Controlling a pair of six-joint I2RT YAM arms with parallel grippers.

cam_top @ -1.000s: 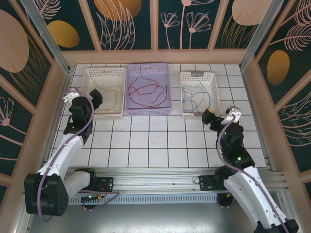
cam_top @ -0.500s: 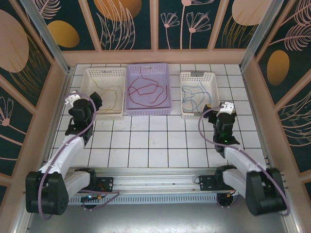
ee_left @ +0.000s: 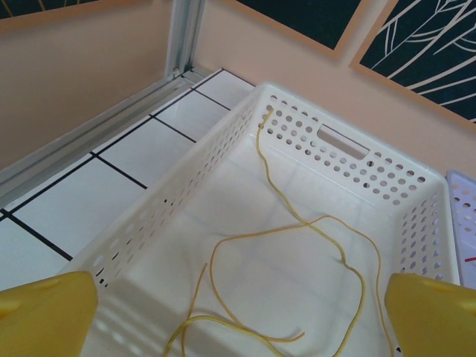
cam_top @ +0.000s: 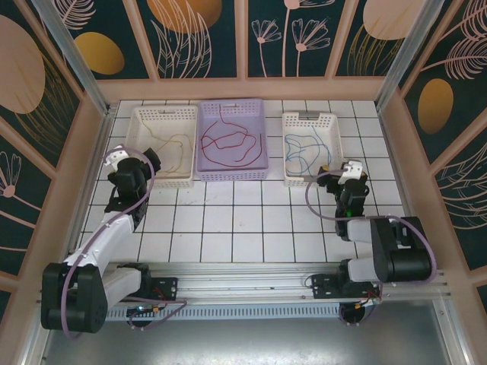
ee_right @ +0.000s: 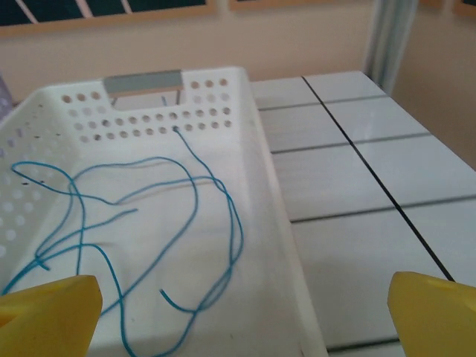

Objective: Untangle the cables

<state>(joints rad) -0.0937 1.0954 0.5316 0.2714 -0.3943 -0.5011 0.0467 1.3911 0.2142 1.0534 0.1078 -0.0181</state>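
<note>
The cables lie apart, just beyond two wide-open, empty grippers: the left gripper (ee_left: 238, 316) faces the yellow cable (ee_left: 297, 223) in a white basket (ee_left: 349, 141); the right gripper (ee_right: 242, 316) faces the blue cable (ee_right: 149, 216) in another basket (ee_right: 253, 149); the red cable (cam_top: 228, 141) lies in the purple basket (cam_top: 231, 175) between them.

You're looking at a white tiled table (cam_top: 243, 220) with dark grout lines. Three baskets stand in a row along its far edge. The left white basket (cam_top: 163, 182) sits toward the far-left corner, and the purple basket (cam_top: 232, 176) is right beside it at the middle. The right white basket (cam_top: 304, 181) stands a gap apart, toward the right edge.
</note>
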